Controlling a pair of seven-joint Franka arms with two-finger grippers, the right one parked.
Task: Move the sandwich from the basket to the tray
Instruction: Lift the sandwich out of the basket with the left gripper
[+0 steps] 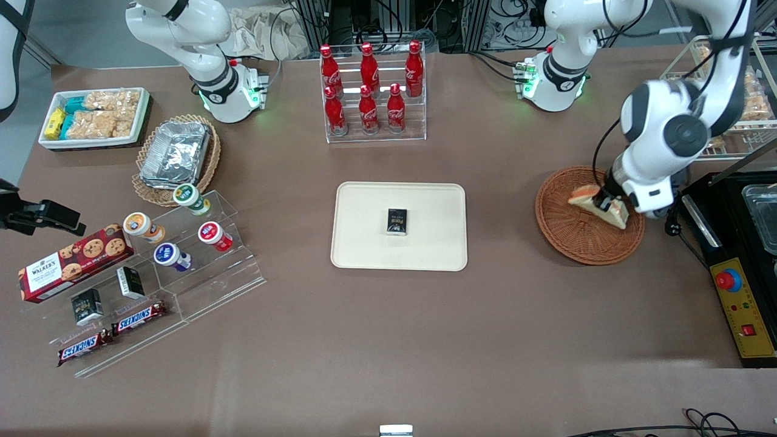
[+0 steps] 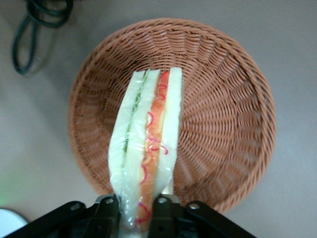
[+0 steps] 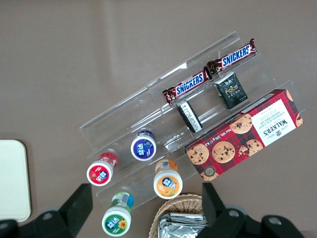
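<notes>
Wrist view: tool (image 2: 136,208) clamps sandwich (image 2: 146,144) above basket (image 2: 223,114).

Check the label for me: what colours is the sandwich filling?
Orange-red and green, clearest in the left wrist view: sandwich, gripper.

Two chocolate bars (image 3: 214,72) on the lowest step of the clear acrylic stand (image 3: 148,106) each read "SNICKERS" in blue letters on white. The red tartan biscuit box (image 3: 246,134) on the stand two steps above them carries a white panel reading "WALKER'S"; its smaller lines cannot be read. A small dark box (image 3: 231,90) between the bars and the biscuit box shows a short pale word, too fine to make out. The red bottles (image 1: 368,85) in the clear rack bear white Coca-Cola script.
</notes>
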